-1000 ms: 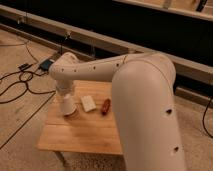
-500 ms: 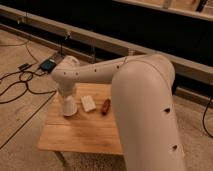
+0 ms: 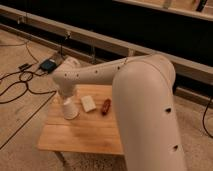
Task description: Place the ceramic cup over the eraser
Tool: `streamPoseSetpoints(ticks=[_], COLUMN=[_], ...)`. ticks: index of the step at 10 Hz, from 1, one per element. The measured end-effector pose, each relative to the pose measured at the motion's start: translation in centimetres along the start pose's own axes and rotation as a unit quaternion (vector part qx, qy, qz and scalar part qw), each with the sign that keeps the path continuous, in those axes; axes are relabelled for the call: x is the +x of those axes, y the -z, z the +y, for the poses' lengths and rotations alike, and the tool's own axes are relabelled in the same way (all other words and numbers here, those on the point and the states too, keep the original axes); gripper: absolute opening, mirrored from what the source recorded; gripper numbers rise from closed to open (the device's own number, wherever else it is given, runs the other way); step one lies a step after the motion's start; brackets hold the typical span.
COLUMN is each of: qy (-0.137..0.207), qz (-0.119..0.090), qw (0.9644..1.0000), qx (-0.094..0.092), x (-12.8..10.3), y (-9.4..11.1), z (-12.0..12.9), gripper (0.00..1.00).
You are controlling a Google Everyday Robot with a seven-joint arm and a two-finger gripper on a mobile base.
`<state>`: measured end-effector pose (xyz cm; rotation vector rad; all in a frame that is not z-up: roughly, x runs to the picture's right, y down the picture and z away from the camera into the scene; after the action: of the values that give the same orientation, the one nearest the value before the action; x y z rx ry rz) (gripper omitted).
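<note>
Standing on the table (image 3: 90,135) directly under the pincer (image 3: 65,99), the ceramic cup (image 3: 69,109) sits just left of a flat white block (image 3: 88,103); no legible writing.

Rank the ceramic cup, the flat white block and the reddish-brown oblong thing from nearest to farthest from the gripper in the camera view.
The gripper sits at the cup's top, on the table's left.
1. Ceramic cup, directly under it.
2. Flat white block, just right of the cup.
3. Reddish-brown oblong thing, farther right.
</note>
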<state>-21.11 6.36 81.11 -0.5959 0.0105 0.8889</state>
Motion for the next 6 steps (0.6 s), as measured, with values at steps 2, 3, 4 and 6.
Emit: streamPoseSetpoints(ticks=[2,3,4,6], qy=[-0.01,-0.016,-0.031,-0.058], qz=[-0.009,-0.014,-0.025,-0.037], qw=[0.9999,0.9998,0.9992,0.9976], qx=[-0.001,0.0,0.001,0.0], x=[-0.1,-0.2,-0.3,-0.1], y=[0.4,0.7,1.5,2.5], z=[-0.5,-0.8,-1.8,-3.4], gripper=[0.8,0.8,0.8,0.8])
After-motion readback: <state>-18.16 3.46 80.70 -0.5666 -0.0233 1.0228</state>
